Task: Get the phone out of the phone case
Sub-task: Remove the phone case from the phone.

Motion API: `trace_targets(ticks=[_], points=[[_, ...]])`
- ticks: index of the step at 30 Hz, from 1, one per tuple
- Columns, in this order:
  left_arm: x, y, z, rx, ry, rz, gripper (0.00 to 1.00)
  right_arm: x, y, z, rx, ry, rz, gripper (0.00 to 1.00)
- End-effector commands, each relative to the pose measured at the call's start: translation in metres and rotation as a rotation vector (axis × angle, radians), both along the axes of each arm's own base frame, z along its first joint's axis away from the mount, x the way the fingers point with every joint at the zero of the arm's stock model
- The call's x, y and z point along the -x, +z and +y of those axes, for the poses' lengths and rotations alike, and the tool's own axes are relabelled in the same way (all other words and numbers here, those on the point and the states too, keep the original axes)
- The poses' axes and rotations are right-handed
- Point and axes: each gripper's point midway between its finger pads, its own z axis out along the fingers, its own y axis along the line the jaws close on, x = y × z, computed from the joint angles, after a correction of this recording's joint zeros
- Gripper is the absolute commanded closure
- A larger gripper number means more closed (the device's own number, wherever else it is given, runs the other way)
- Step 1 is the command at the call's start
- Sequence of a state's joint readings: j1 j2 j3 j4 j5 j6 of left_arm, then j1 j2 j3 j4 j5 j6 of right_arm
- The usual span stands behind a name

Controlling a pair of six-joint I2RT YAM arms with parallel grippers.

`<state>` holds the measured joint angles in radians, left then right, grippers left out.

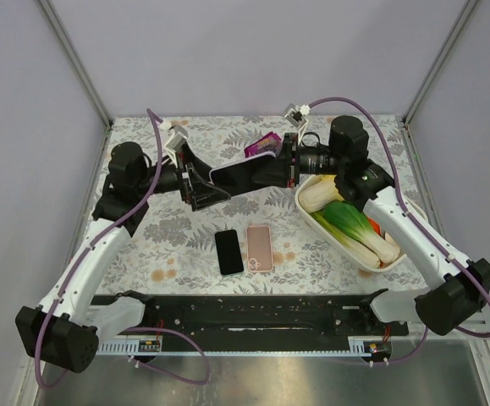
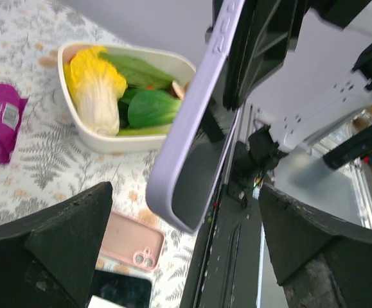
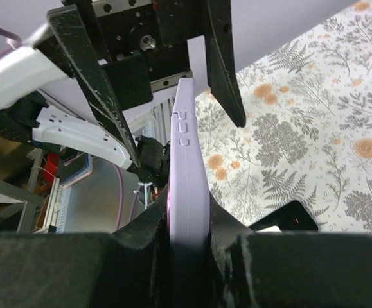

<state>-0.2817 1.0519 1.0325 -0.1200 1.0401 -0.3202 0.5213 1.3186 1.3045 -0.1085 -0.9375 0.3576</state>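
A lavender phone case (image 1: 238, 172) hangs in the air over the middle of the table, with the phone's dark face (image 2: 197, 172) showing inside it. My right gripper (image 3: 189, 239) is shut on one end of the case (image 3: 187, 167), its pads pressing both flat sides. My left gripper (image 2: 186, 256) is open at the other end, its fingers (image 3: 96, 70) standing wide on either side of the case (image 2: 192, 115) without touching it. From above, the left gripper (image 1: 212, 185) faces the right gripper (image 1: 280, 169) across the case.
A bare black phone (image 1: 228, 251) and an empty pink case (image 1: 259, 247) lie side by side on the floral tablecloth below. A white basket (image 1: 300, 201) of leafy vegetables sits at the right. A purple packet (image 1: 261, 145) lies behind the grippers.
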Motion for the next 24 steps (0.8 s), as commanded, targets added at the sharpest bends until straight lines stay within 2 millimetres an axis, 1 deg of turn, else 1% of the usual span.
trace_targets(ticks=[1, 2, 5, 7, 11, 14, 15, 16, 17, 18, 20, 21, 23, 24], points=[[-0.003, 0.037, -0.006, 0.147, -0.019, -0.038, 0.02, 0.006, 0.056, 0.002, -0.134, 0.042, -0.110, 1.00], [-0.003, 0.041, -0.008, 0.168, -0.030, -0.037, 0.06, 0.007, 0.057, 0.002, -0.139, 0.043, -0.111, 1.00], [-0.002, 0.047, -0.010, 0.198, -0.057, -0.027, 0.29, 0.006, 0.057, 0.003, -0.145, 0.044, -0.111, 1.00], [-0.001, 0.048, -0.010, 0.205, -0.064, -0.022, 0.41, 0.005, 0.056, 0.003, -0.149, 0.040, -0.110, 1.00], [0.003, 0.051, -0.011, 0.222, -0.086, -0.010, 0.56, 0.003, 0.054, 0.005, -0.170, 0.043, -0.106, 1.00], [0.008, 0.057, -0.013, 0.249, -0.119, 0.005, 0.83, 0.003, 0.053, 0.006, -0.187, 0.048, -0.109, 1.00], [0.010, 0.058, -0.013, 0.250, -0.132, 0.010, 0.95, 0.002, 0.051, 0.007, -0.188, 0.047, -0.109, 1.00], [0.013, 0.059, -0.013, 0.246, -0.149, 0.006, 1.00, 0.001, 0.049, 0.007, -0.187, 0.045, -0.109, 1.00], [0.015, 0.061, -0.014, 0.236, -0.167, -0.002, 1.00, 0.001, 0.045, 0.006, -0.177, 0.044, -0.113, 0.96], [0.017, 0.059, -0.014, 0.219, -0.181, 0.004, 1.00, 0.000, 0.041, 0.006, -0.164, 0.042, -0.117, 0.89], [0.019, 0.057, -0.013, 0.172, -0.198, -0.027, 1.00, -0.001, 0.032, 0.005, -0.123, 0.031, -0.136, 0.68], [0.019, 0.054, -0.012, 0.142, -0.200, -0.044, 1.00, -0.001, 0.026, 0.003, -0.100, 0.027, -0.143, 0.49], [0.018, 0.042, -0.008, 0.060, -0.179, -0.073, 1.00, 0.000, 0.018, 0.000, -0.061, 0.025, -0.169, 0.29], [0.019, 0.037, -0.006, 0.021, -0.182, -0.088, 1.00, 0.000, 0.015, -0.001, -0.049, 0.022, -0.194, 0.23]])
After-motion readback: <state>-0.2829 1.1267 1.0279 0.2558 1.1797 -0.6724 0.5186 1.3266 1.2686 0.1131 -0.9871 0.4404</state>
